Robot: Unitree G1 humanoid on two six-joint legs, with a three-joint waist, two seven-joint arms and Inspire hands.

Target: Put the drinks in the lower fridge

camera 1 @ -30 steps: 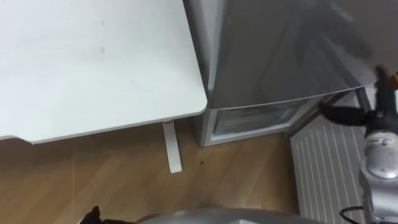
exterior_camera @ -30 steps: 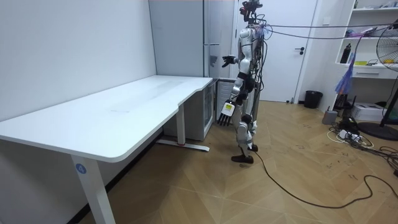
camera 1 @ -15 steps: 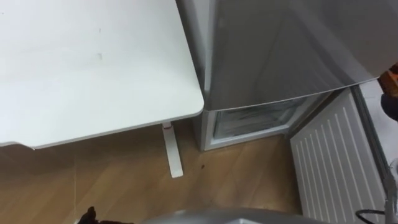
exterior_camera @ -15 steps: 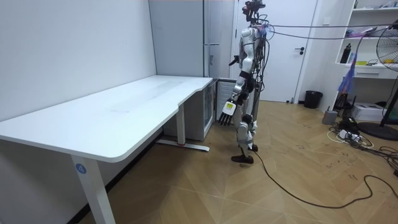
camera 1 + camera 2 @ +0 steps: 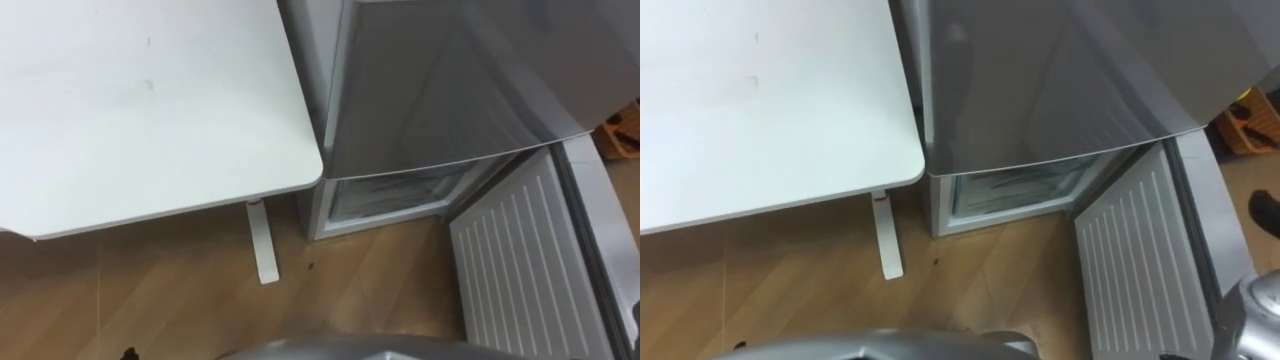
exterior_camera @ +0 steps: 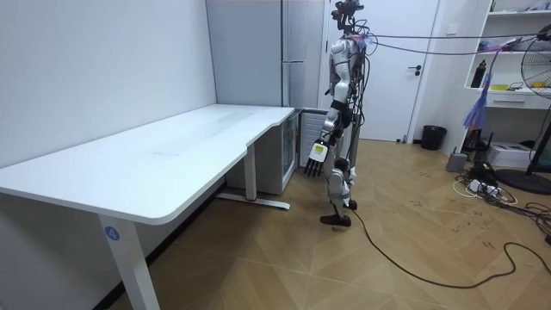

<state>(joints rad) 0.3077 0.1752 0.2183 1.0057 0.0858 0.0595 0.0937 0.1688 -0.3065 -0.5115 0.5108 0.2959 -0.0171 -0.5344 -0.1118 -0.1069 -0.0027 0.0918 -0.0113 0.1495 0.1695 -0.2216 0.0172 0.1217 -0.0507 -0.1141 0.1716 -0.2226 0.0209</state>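
While the robot stands on the wooden floor by the corner of the white counter (image 5: 150, 110), facing the grey fridge (image 5: 450, 80), the lower fridge (image 5: 390, 195) at mid-frame is open. Its ribbed door (image 5: 520, 270) is swung out toward the lower right. What lies inside is too dim to make out. An orange thing (image 5: 620, 135) shows at the right edge; whether it is a drink I cannot tell. In the room view's middle the left hand (image 6: 313, 160) hangs at the robot's side, fingers straight and pointing at the floor, holding nothing. A dark part of the right hand (image 5: 1267, 215) shows at the right edge; I cannot tell its state.
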